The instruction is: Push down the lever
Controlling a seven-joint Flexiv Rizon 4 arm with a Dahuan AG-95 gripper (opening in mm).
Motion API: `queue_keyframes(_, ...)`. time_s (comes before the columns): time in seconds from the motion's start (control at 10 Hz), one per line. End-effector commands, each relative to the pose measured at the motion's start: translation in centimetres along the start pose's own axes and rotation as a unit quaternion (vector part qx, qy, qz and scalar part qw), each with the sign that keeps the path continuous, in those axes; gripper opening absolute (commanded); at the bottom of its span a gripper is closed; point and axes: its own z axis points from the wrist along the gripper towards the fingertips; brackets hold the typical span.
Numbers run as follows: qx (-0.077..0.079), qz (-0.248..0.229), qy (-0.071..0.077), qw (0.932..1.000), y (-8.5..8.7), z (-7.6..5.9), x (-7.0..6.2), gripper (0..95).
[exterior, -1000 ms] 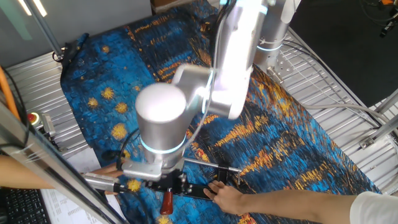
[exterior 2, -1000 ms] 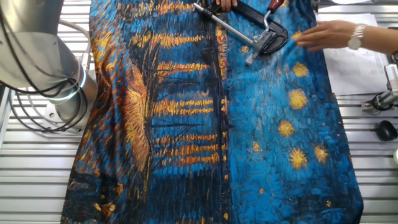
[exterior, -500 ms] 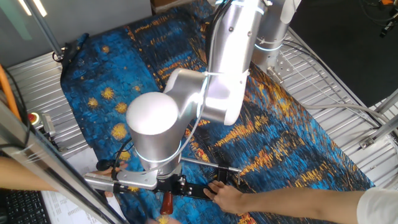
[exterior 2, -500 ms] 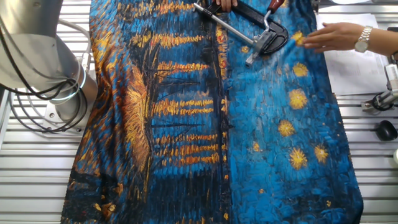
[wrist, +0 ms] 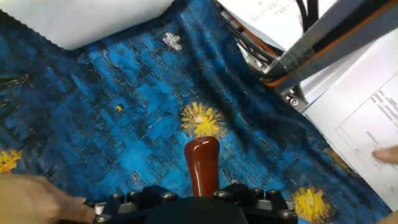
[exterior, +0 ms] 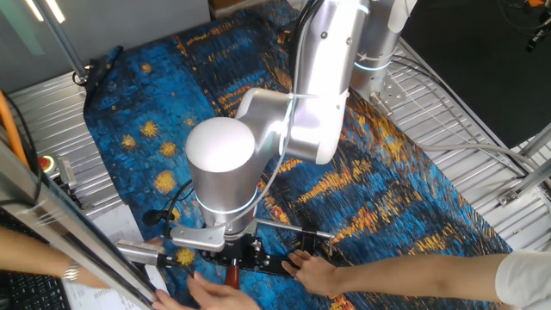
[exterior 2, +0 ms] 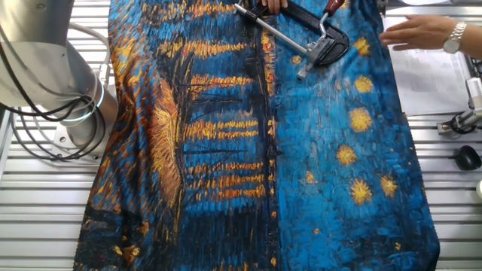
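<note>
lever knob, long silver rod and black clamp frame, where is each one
lever knob [wrist: 202, 163], hand view, on the middle of the reddish-brown cylinder.
rod [exterior 2: 273, 31], the other fixed view, on the middle of its bare shaft.
clamp frame [exterior 2: 340, 41], the other fixed view, on its curved black end.

Bright, even daylight — soft glare on the arm's white joint [exterior: 222, 148]; beneath it, the cloth [wrist: 124, 124] stays sharp, shadows faint.

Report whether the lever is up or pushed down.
Cannot tell for sure; the lever juts from its bracket, knob near the hand camera, which suggests raised.
</note>
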Motion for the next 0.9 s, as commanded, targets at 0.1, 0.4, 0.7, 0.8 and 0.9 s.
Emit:
queue_keyframes(0.1,0.001,0.009,0.005,0.9999,0.20,0.23,0.10,76.0)
queue_keyframes(0.4,0.006,0.043,0.004,0.9990,0.19,0.23,0.10,76.0)
queue_keyframes(0.7,0.010,0.064,0.013,0.9978,0.19,0.23,0.09,76.0)
queue_keyframes(0.8,0.010,0.066,0.013,0.9977,0.19,0.23,0.10,76.0)
queue_keyframes(0.9,0.014,0.064,0.015,0.9977,0.19,0.23,0.10,76.0)
